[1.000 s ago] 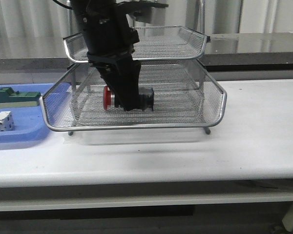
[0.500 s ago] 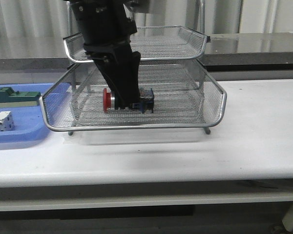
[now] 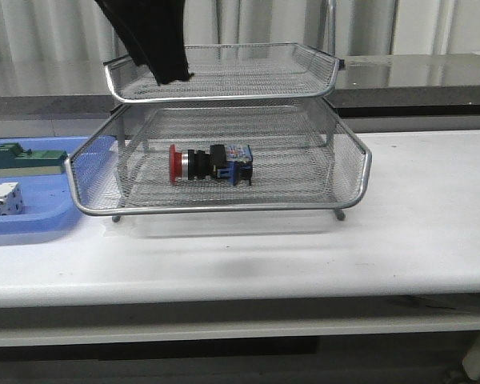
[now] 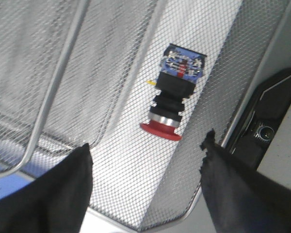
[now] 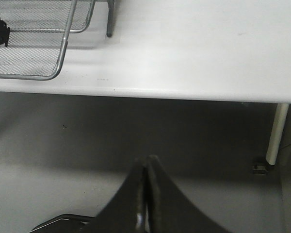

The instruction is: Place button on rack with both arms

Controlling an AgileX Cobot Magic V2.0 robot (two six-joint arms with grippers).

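Observation:
The button [image 3: 210, 163] lies on its side in the rack's [image 3: 360, 172] lower mesh tray, red cap to the left and blue block to the right. In the left wrist view the button [image 4: 172, 97] rests free on the mesh, apart from both fingers. My left gripper [image 4: 146, 160] is open and empty, raised above the button; only its tip [image 3: 170, 72] shows in the front view, by the upper tray. My right gripper [image 5: 146, 162] is shut on nothing, beyond the table's front edge, out of the front view.
A flat blue tray [image 3: 40, 220] at the left holds a green block [image 3: 20, 158] and a white block [image 3: 2, 200]. The rack's upper tray [image 3: 304, 68] overhangs the lower one. A table leg [image 5: 275, 133] stands at the right.
My left gripper has let go of the button and risen out of the lower tray to the upper left. The button stays lying on the mesh.

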